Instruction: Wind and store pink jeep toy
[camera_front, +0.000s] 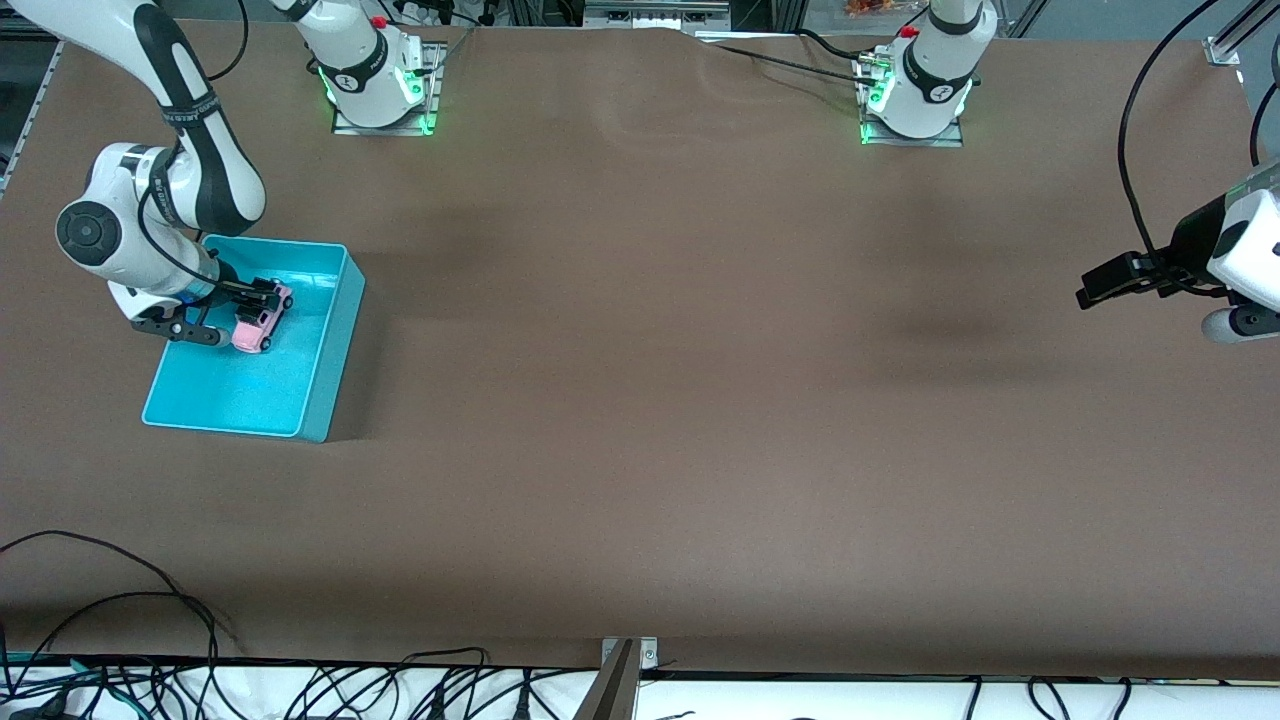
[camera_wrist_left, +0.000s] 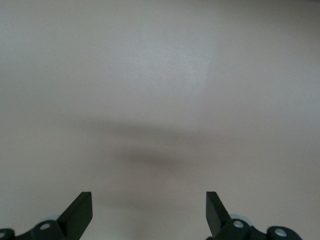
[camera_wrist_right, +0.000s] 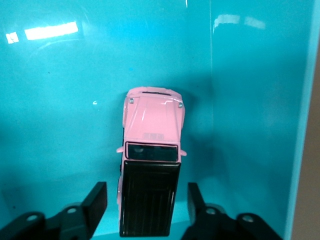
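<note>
The pink jeep toy (camera_front: 262, 322) has a light-pink hood and a black roof, and it rests on the floor of the cyan bin (camera_front: 335, 340), near the bin's wall on the robots' side. My right gripper (camera_front: 245, 316) reaches down into the bin around the jeep. In the right wrist view the jeep (camera_wrist_right: 152, 165) lies lengthwise between the two fingers of the right gripper (camera_wrist_right: 146, 192), with a gap of cyan floor on each side, so the gripper is open and not gripping. My left gripper (camera_front: 1095, 290) hangs open and empty over the bare table at the left arm's end.
The cyan bin stands at the right arm's end of the brown table (camera_front: 640, 400). Its walls (camera_wrist_right: 250, 125) rise close around the right gripper. Cables lie along the table edge nearest the front camera.
</note>
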